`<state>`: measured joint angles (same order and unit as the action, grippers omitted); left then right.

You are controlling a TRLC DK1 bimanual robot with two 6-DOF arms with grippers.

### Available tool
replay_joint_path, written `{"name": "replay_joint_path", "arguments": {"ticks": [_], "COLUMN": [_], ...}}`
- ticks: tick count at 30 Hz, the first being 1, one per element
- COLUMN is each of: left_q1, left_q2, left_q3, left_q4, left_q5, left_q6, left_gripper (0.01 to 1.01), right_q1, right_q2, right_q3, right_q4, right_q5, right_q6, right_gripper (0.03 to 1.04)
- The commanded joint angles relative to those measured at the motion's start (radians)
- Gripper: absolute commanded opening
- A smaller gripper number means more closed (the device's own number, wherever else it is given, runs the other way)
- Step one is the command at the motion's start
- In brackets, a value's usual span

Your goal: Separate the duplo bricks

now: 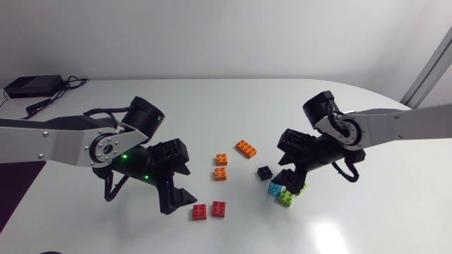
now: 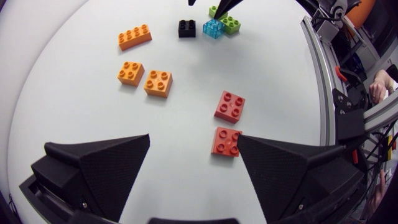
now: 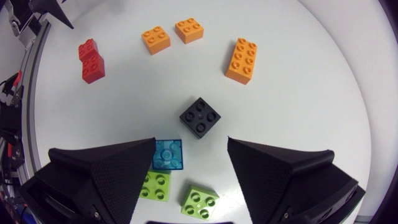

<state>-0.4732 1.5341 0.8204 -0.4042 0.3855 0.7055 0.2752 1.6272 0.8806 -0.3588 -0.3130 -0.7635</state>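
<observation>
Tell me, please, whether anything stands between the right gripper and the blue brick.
Nothing visible does. The blue brick lies uncovered between the open fingers of the right gripper, close to one finger; the black brick sits ahead of them.

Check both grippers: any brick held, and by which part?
Nothing is held. Left gripper is open near the red bricks; right gripper is open by the blue brick, clamping none.
</observation>
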Motion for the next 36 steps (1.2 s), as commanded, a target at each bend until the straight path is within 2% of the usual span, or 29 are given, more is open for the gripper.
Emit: {"name": "replay_joint_path", "arguments": {"ticks": [1, 14, 19, 29, 32, 36], "left_q1": [-0.002, -0.005, -0.016, -0.012, -0.016, -0.019], "left_q2": [-0.028, -0.066, -0.057, -0.054, -0.046, -0.045], "left_q3": [-0.029, -0.05, -0.046, -0.038, -0.03, -0.024], "left_q4": [-0.007, -0.007, -0.004, -0.004, -0.004, -0.002], "left_q5": [-0.005, -0.016, -0.02, -0.02, -0.02, -0.02], "left_q6": [-0.011, -0.018, -0.023, -0.023, -0.028, -0.034], "left_gripper": [0.979, 0.979, 0.979, 0.979, 0.979, 0.979], "right_q1": [-0.007, -0.031, -0.088, -0.237, -0.243, -0.231], "right_q2": [0.034, 0.105, 0.155, 0.284, 0.295, 0.227], "right_q3": [-0.023, -0.045, -0.005, 0.153, 0.169, 0.141], "right_q4": [0.018, 0.055, 0.081, 0.078, 0.077, 0.075], "right_q5": [0.002, 0.011, 0.017, 0.017, 0.015, 0.006], "right_q6": [-0.025, -0.059, -0.08, -0.126, -0.126, -0.114], "right_gripper": [0.7, 0.7, 0.7, 0.7, 0.7, 0.7]}}
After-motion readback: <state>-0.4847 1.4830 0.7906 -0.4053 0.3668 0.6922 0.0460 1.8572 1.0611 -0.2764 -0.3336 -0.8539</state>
